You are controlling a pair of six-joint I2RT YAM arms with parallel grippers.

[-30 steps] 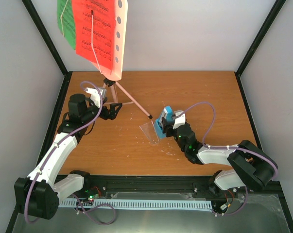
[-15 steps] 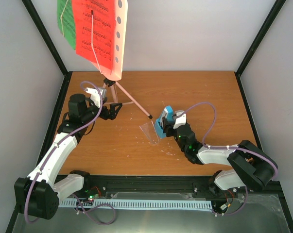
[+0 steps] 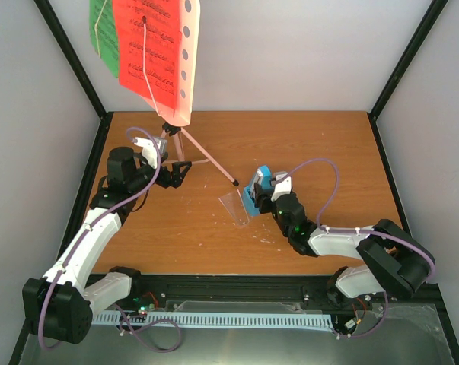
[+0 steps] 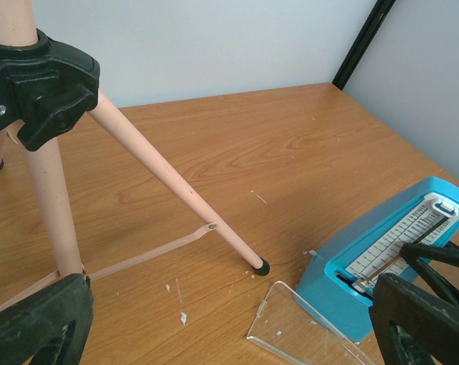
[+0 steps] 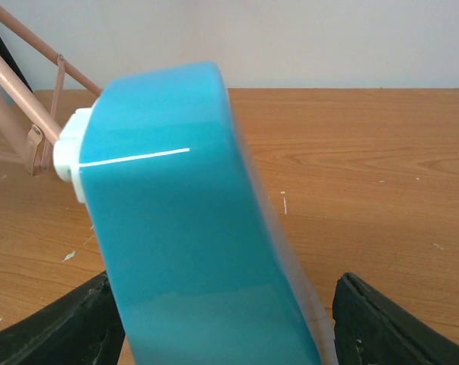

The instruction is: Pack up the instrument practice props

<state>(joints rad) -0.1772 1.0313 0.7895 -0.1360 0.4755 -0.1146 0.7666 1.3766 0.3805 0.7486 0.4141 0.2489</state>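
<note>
glossy blue rounded metronome (image 5: 176,228) on grainy wooden table (image 5: 381,167).

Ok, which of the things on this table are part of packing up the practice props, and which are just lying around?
Part of the job:
- pink music stand
- red page and green page on its desk
- blue metronome
- clear cover, lying beside the metronome

Just lying about:
- small white flecks scattered on the table
</note>
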